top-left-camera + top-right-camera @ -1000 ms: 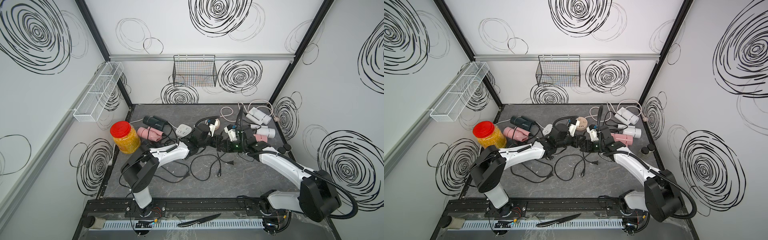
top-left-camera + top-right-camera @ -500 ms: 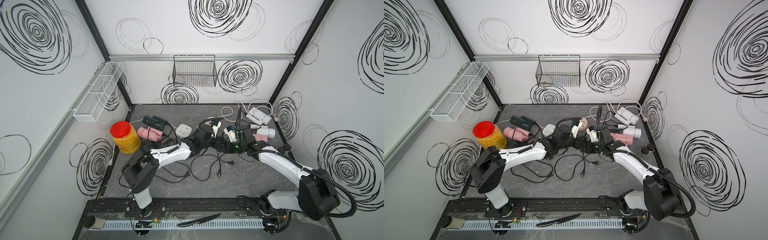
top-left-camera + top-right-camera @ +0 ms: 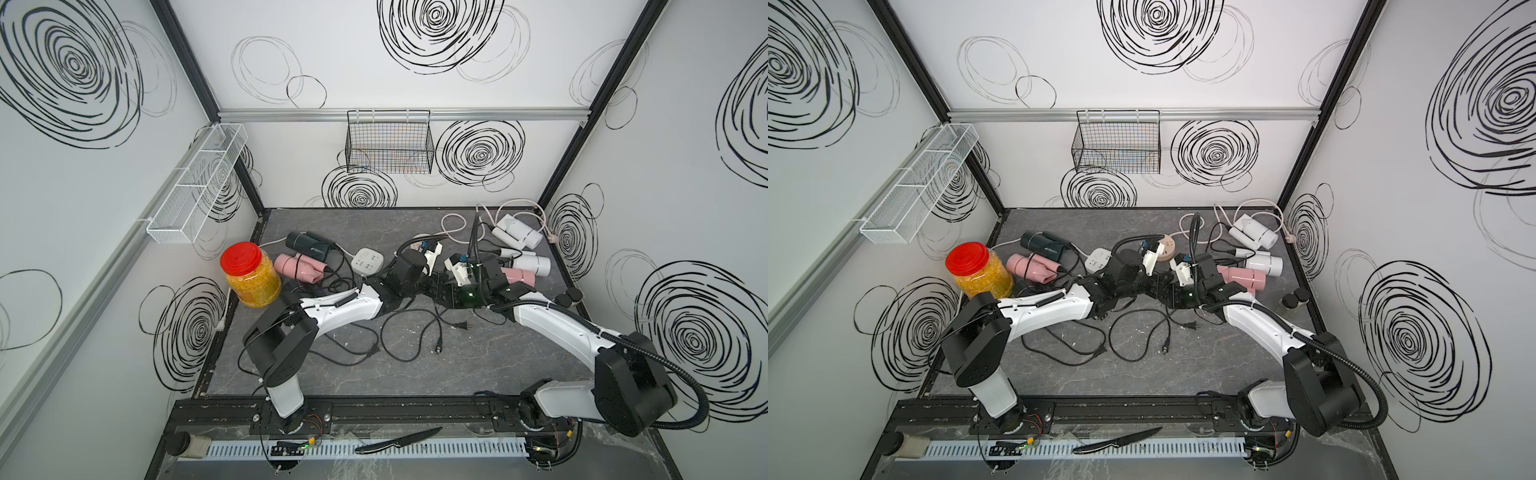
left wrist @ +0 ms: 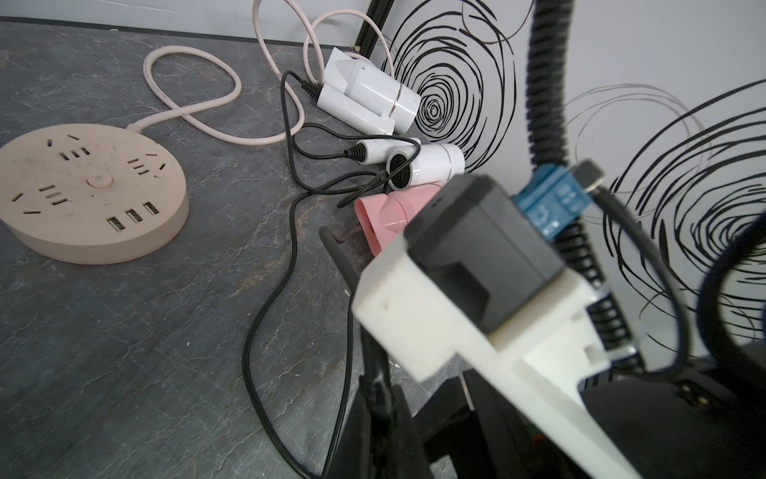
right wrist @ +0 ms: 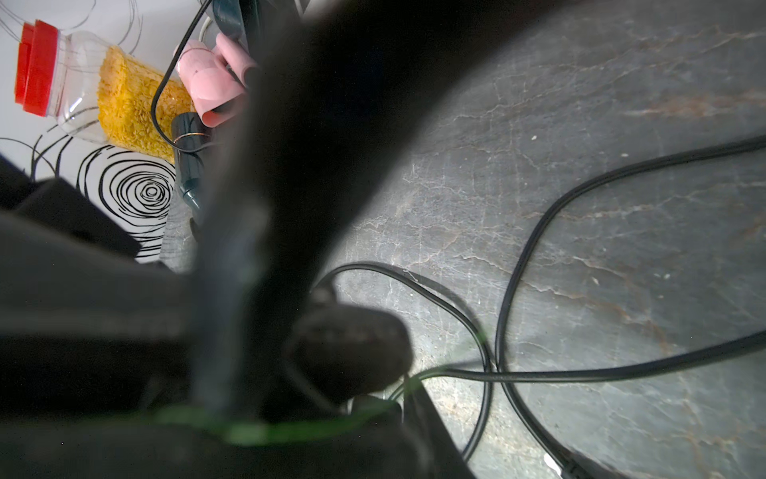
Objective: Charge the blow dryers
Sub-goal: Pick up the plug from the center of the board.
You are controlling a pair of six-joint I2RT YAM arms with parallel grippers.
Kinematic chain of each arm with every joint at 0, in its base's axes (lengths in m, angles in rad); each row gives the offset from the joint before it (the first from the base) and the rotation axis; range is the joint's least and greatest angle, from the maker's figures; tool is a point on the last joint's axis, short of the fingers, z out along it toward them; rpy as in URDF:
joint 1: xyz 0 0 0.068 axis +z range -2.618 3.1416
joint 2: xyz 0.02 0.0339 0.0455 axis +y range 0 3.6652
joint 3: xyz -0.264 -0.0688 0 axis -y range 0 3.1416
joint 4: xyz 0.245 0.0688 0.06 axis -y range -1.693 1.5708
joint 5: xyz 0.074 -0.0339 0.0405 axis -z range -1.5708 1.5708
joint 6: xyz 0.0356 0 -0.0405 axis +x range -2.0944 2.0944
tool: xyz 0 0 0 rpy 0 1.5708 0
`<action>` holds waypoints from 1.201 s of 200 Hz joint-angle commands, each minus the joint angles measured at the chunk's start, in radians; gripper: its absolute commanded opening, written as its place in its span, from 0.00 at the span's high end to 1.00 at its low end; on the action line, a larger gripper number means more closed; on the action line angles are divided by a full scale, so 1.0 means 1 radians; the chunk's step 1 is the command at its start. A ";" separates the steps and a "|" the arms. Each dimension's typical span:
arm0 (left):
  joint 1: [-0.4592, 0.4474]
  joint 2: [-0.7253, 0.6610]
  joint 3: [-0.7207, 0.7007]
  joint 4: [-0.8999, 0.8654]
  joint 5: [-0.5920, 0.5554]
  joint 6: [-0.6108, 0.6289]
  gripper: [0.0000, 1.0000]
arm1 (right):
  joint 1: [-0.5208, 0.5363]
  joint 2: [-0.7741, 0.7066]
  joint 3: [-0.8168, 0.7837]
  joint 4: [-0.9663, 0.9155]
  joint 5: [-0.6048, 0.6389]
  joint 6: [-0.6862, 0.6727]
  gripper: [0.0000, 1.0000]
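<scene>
The blow dryers lie in two groups. A dark one [image 3: 309, 245] and a pink one [image 3: 299, 268] are at the left. Two white ones [image 3: 517, 230] [image 3: 530, 264] and a pink one [image 3: 517, 276] are at the right. Another dark dryer [image 5: 188, 137] shows in the right wrist view. My left gripper [image 3: 432, 286] [image 4: 377, 390] is shut on a black cord at mid-table. My right gripper [image 3: 444, 287] [image 5: 385, 406] meets it tip to tip. One right finger [image 5: 427, 419] lies beside a dark plug and cord; its other finger is hidden.
A round beige socket hub [image 4: 91, 195] and a white power strip [image 3: 368, 262] sit behind the grippers. Loose black cords with free plugs [image 3: 461, 326] sprawl in front. A red-lidded jar [image 3: 249, 274] stands at the left and two small bottles [image 3: 569, 297] at the right edge.
Both wrists have shifted only slightly and the grippers stay tip to tip at mid-table. The dryers and cords lie as before.
</scene>
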 commanded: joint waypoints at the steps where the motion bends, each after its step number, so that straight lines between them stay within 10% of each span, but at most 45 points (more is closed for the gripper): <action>1: 0.003 -0.023 0.032 0.030 -0.009 0.008 0.93 | 0.007 0.000 -0.011 0.014 0.022 0.003 0.76; 36: 0.021 -0.023 0.025 0.044 0.009 -0.026 0.84 | 0.006 -0.022 -0.009 0.018 0.064 0.011 0.81; 76: 0.140 -0.071 -0.048 0.192 0.124 -0.231 0.33 | -0.031 -0.077 -0.013 0.062 0.159 0.041 0.86; 123: 0.250 -0.125 -0.045 0.079 0.091 -0.191 0.00 | -0.114 -0.044 0.052 0.158 0.268 0.023 0.86; 240: 0.292 -0.079 -0.093 0.085 0.088 -0.153 0.01 | -0.138 0.156 0.475 0.145 0.400 -0.184 0.87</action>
